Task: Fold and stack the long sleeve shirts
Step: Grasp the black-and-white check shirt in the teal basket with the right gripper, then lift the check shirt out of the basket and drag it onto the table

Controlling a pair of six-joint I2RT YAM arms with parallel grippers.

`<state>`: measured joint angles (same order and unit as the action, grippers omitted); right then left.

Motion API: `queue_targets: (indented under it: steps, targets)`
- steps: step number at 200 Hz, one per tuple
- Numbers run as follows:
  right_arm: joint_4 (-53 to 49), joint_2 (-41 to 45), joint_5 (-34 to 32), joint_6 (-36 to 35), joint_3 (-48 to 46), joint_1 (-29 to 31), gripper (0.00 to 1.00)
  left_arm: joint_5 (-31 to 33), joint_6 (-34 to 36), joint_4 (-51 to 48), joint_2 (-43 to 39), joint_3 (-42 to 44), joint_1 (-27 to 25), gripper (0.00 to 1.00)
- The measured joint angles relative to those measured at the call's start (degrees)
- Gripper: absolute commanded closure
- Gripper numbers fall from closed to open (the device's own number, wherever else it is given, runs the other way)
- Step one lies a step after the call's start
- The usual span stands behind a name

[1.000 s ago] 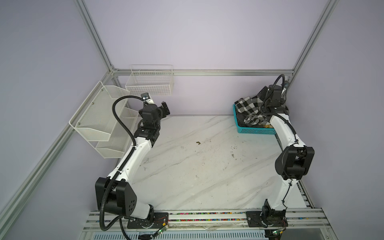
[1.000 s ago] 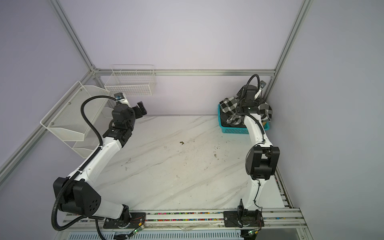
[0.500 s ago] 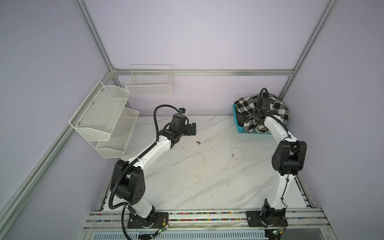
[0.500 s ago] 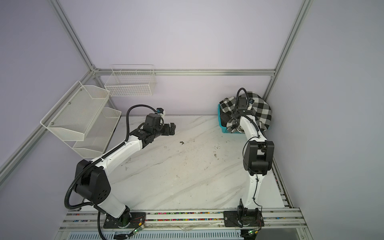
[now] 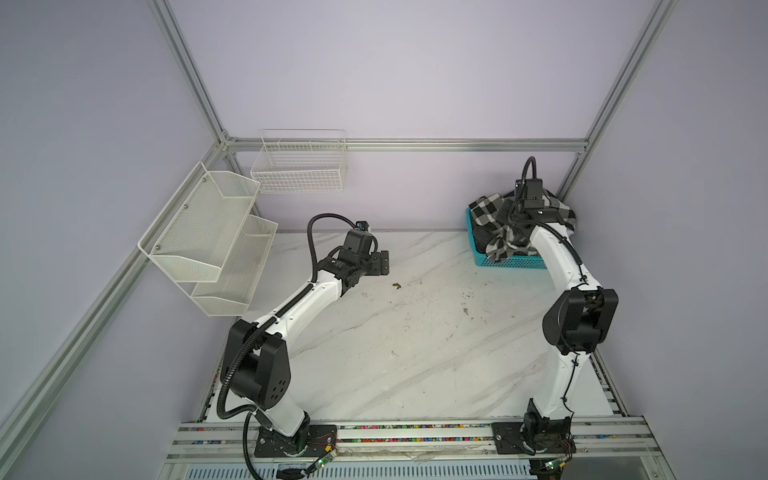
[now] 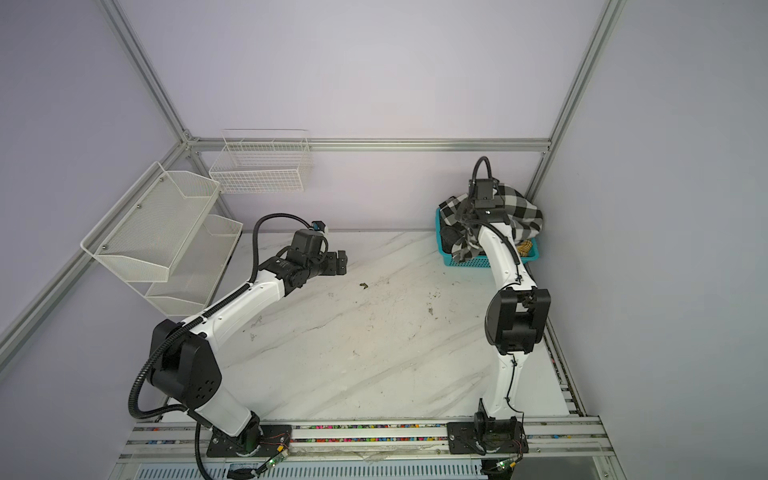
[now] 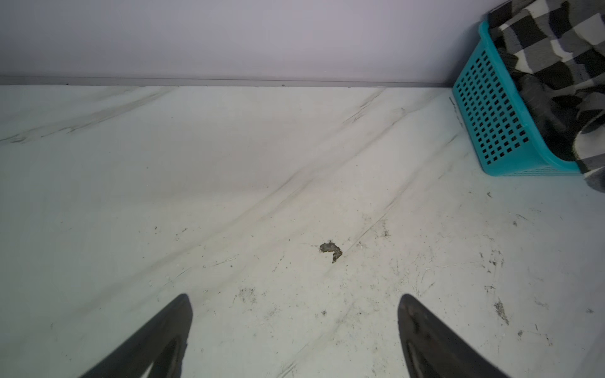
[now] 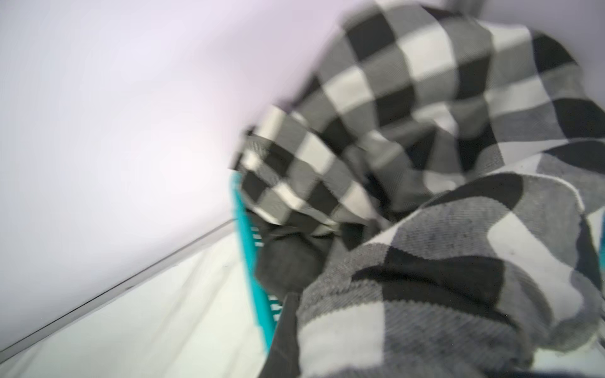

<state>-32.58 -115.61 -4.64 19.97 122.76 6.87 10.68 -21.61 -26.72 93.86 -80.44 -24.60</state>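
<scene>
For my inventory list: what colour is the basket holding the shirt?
Teal, a perforated plastic basket; clearest in the left wrist view.

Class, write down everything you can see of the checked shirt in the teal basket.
The checked shirt is soft woven cloth in large black, white and grey squares. It lies crumpled, heaped above the rim of the teal basket at the far right corner, with one fold spilling over the basket's front wall. The right gripper is sunk in its folds, shut, seemingly pinching the cloth. Collar, buttons and sleeves cannot be made out.
</scene>
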Motion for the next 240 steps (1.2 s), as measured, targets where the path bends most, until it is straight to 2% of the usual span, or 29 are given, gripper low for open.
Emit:
queue_targets:
  steps: [17, 26, 42, 58, 71, 87, 111, 140, 166, 173, 180, 187, 202, 216, 240]
  targets:
    - [-2.0, -5.5, 5.2, -3.7, 19.2, 9.5, 1.0, 3.0, -1.3, -2.0, 0.0, -2.5, 0.7, 0.04]
    - [-2.4, -8.3, 8.3, -5.0, 28.3, 15.4, 1.0, 4.9, -2.4, -2.7, 0.0, -3.8, 1.3, 0.08]
    - [-1.6, -9.1, 14.2, -6.3, 33.8, 24.9, 1.0, 9.0, -5.4, -4.5, -1.0, -5.1, 2.9, 0.1]
    - [2.0, -4.3, 20.2, -7.2, 26.8, 32.5, 1.0, 14.4, -9.2, -7.6, -3.6, -5.0, 4.8, 0.11]
    - [5.1, 1.2, 23.3, -7.4, 18.1, 34.8, 1.0, 18.7, -11.8, -9.6, -7.3, -4.5, 5.9, 0.13]
    - [7.6, 6.6, 23.8, -7.6, 10.7, 33.9, 1.0, 23.7, -15.4, -11.4, -14.7, -2.2, 6.2, 0.14]
    - [11.0, 11.7, 21.0, -7.2, 2.8, 30.4, 1.0, 28.5, -20.4, -15.0, -25.6, 2.1, 6.1, 0.12]
    - [16.0, 13.2, 17.6, -4.6, -9.0, 27.4, 1.0, 28.7, -23.8, -20.1, -28.3, 4.4, 6.1, 0.11]
    - [17.6, 10.0, 14.4, -1.0, -20.3, 25.6, 1.0, 23.1, -26.1, -22.3, -24.8, 8.5, 6.0, 0.1]
    - [17.5, 8.6, 13.8, 0.3, -22.9, 25.2, 0.87, 21.5, -26.9, -22.5, -23.9, 10.3, 5.8, 0.1]
    - [17.4, 7.3, 13.5, 1.1, -25.0, 24.6, 0.65, 19.5, -27.6, -22.7, -23.4, 12.4, 5.5, 0.09]
    - [17.1, 5.9, 13.4, 2.2, -27.1, 23.9, 0.55, 18.0, -28.5, -22.8, -23.3, 14.4, 4.9, 0.09]
    - [16.5, 3.5, 13.2, 3.5, -30.6, 22.1, 0.44, 15.0, -30.0, -23.0, -24.0, 18.2, 3.2, 0.08]
    - [15.8, 3.1, 12.3, 4.4, -33.4, 20.9, 0.27, 11.9, -31.0, -22.7, -24.5, 21.0, 1.0, 0.08]
    - [15.1, 3.4, 10.0, 5.3, -35.0, 19.8, 0.23, 7.3, -31.4, -22.4, -23.9, 23.5, -4.9, 0.03]
